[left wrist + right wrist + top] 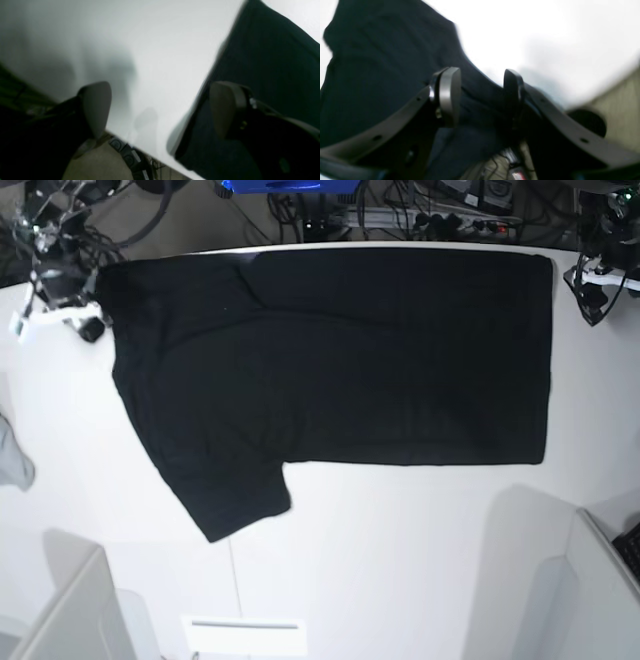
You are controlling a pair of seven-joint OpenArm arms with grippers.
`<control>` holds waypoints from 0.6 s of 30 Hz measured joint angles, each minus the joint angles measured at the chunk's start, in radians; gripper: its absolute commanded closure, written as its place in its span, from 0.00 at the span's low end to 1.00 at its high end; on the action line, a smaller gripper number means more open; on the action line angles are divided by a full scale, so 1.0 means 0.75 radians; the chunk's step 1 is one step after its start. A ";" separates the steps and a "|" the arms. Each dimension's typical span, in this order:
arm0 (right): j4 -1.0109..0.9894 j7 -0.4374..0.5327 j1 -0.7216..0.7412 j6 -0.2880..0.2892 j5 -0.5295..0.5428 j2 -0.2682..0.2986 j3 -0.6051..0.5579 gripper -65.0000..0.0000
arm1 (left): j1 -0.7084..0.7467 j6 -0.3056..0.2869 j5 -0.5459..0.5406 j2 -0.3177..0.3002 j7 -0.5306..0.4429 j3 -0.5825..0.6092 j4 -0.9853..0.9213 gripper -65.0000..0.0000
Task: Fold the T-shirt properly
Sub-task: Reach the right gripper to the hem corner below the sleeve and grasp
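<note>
The black T-shirt [340, 350] lies spread flat on the white table [400, 560], plain side up, with one sleeve [225, 500] pointing toward the front. My right gripper [85, 320] is at the shirt's far-left corner. In the right wrist view it [481, 95] is open, with the shirt's edge [382, 62] under and between its fingers. My left gripper [590, 305] hovers just off the shirt's far-right corner. In the left wrist view it [161, 110] is open and empty, with one finger [226, 107] over the shirt's edge [270, 62] and the other over bare table.
A small grey cloth scrap [12, 460] lies at the table's left edge. Cables and power strips [440, 215] run behind the table's far edge. White panels [70, 610] stand at the front left and front right [590, 600].
</note>
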 measured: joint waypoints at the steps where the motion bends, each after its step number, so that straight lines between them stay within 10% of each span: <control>1: -0.001 0.004 0.020 -0.001 0.001 0.023 -0.063 0.59 | -0.001 0.001 -0.001 -0.013 -0.001 0.001 0.001 0.09; 4: -0.003 0.011 0.106 0.000 0.004 0.050 -0.206 0.59 | -0.017 0.005 0.001 -0.036 -0.002 -0.001 0.001 0.22; 11: -0.058 0.010 0.403 -0.002 -0.407 0.061 -0.499 0.58 | -0.045 0.001 0.013 -0.033 -0.001 -0.001 0.001 0.99; 18: -0.520 0.002 0.790 0.006 -0.589 0.064 -0.637 0.57 | -0.033 0.004 0.011 -0.032 0.004 -0.003 -0.001 1.00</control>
